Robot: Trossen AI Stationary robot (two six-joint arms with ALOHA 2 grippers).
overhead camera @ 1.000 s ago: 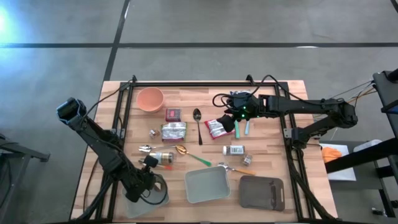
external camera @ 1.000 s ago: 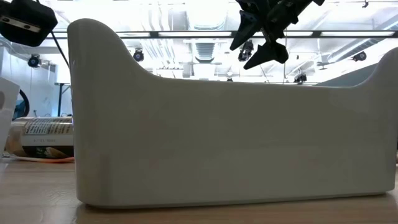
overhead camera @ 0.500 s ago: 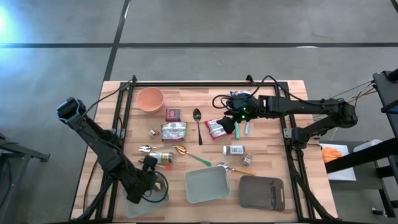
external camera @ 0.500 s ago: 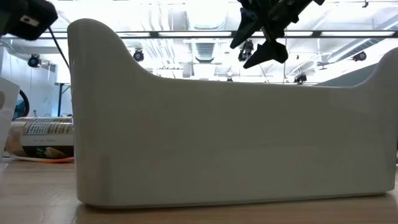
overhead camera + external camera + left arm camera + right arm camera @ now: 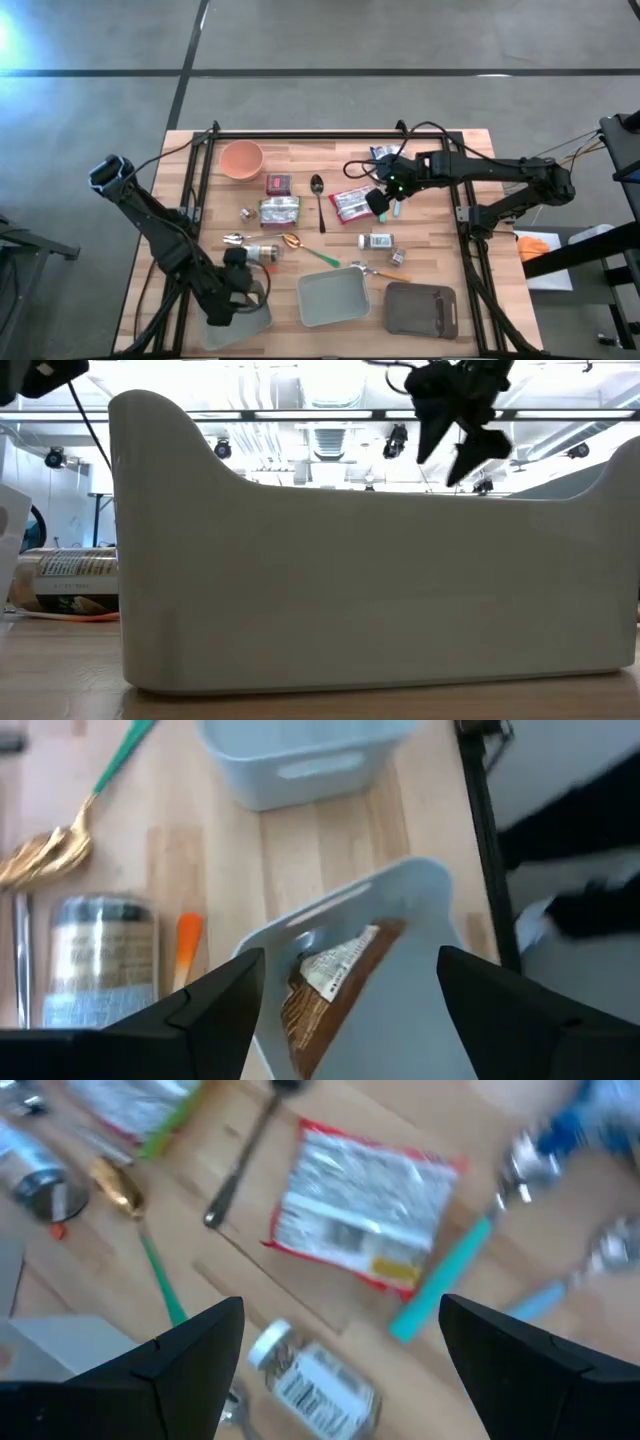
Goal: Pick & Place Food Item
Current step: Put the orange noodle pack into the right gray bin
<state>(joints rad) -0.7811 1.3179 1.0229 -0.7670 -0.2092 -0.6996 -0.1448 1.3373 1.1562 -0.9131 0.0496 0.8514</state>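
Observation:
A brown food packet (image 5: 335, 985) lies flat inside a pale bin (image 5: 430, 890) at the table's near left (image 5: 245, 325). My left gripper (image 5: 350, 1020) hangs open well above it (image 5: 237, 285), one finger on each side, touching nothing. My right gripper (image 5: 380, 203) hovers open over the middle right of the table. Below it a red-edged silver packet (image 5: 365, 1210) lies flat on the wood (image 5: 349, 205), and a small white-lidded jar (image 5: 315, 1375) lies beside that. In the low view my right gripper (image 5: 465, 435) hangs high behind a bin.
A grey-blue bin (image 5: 330, 297) and a dark tray (image 5: 420, 308) stand at the near edge. A pink bowl (image 5: 241, 158), a red box (image 5: 278, 183), a silver-green packet (image 5: 279, 210), spoons (image 5: 318, 195), a lying jar (image 5: 100, 960) and teal utensils (image 5: 440, 1280) crowd the middle.
My left gripper has risen over the pale bin and rolled about its own axis; the brown packet lies in the bin below it. My right gripper has tipped and turned above the red-edged packet, shifting a little toward the table's near side.

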